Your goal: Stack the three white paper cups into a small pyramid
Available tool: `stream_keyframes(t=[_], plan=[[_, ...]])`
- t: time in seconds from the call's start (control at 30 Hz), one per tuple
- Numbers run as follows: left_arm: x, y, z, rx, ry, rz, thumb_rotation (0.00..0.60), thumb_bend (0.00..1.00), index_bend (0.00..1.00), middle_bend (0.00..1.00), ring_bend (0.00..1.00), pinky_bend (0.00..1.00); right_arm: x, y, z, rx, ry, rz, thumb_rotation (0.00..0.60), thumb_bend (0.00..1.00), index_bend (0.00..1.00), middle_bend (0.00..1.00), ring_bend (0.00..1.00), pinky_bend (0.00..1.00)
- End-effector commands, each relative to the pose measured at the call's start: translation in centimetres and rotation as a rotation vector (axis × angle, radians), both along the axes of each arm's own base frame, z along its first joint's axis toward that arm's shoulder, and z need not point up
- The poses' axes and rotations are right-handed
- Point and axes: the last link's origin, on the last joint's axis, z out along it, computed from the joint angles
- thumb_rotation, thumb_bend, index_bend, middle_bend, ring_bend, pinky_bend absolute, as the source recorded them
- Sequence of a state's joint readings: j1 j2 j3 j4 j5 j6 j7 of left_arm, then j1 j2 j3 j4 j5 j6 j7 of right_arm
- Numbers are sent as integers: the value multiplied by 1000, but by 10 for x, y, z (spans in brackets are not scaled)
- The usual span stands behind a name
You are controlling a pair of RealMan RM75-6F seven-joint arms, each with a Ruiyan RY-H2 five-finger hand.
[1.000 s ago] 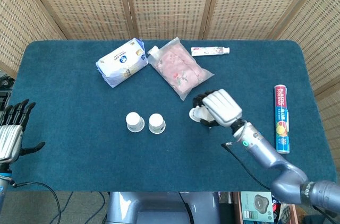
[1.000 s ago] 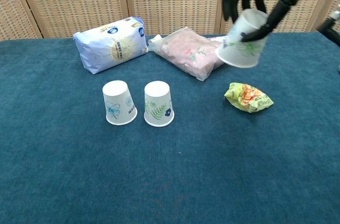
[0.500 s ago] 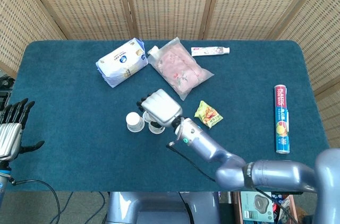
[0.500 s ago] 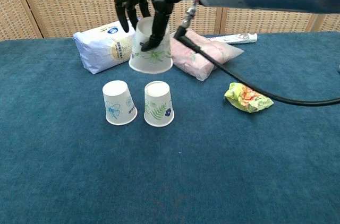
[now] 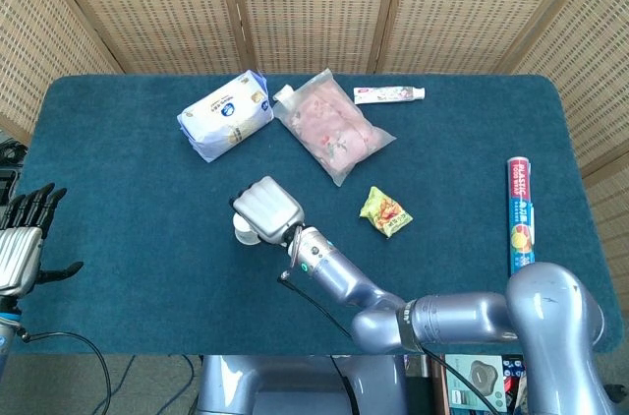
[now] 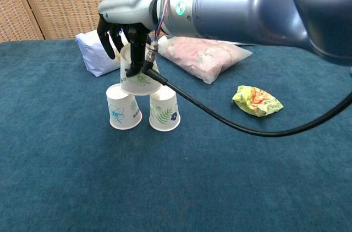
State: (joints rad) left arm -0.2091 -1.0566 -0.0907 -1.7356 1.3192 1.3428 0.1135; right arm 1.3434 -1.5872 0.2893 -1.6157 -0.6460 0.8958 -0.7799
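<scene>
At the near left edge of the blue bench [image 5: 118, 238], about 8 o'clock from its middle, the left hand [image 5: 22, 243] hangs with fingers spread and nothing in it. Just left of centre two white paper cups stand upside down side by side: the left cup [image 6: 122, 106] bearing a blue flower, the right cup [image 6: 164, 109] bearing a green leaf. The right hand [image 6: 125, 33] grips the third cup [image 6: 137, 73], also upside down, its rim at the bases of the two lower cups and bridging them; whether it rests there cannot be told. At 3 o'clock from the cups lies a yellow-green snack packet [image 6: 256, 100]. Farther back, at 12 o'clock, lie a white-and-blue tissue pack [image 5: 225, 115] and a pink pouch [image 5: 332, 128]. A small tube [image 5: 389, 93] sits beyond, and a printed roll [image 5: 522, 218] lies toward the bench's 3 o'clock edge.
</scene>
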Motion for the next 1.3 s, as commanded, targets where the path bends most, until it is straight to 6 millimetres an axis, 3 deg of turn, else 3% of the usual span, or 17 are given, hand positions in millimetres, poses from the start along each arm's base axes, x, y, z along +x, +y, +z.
stream_keyframes(t=[0.03, 0.7, 1.07, 1.3], plan=[[0, 0, 0, -1, -1, 1, 600, 123, 0, 0, 0, 0, -2, 1, -6, -1, 9, 2, 600, 460, 476, 587, 522, 594], [-3, 1, 4, 5, -12, 16, 600, 123, 0, 0, 0, 0, 4, -8, -16, -30, 7, -37, 600, 460, 476, 569, 522, 594], [-3, 1, 3, -4, -11, 15, 600, 123, 0, 0, 0, 0, 8, -3, -21, -14, 13, -35, 600, 460, 476, 530, 519, 588], [-3, 1, 3, -4, -15, 15, 600, 123, 0, 0, 0, 0, 9, -2, -21, -14, 24, -32, 600, 346, 369, 328, 360, 266]])
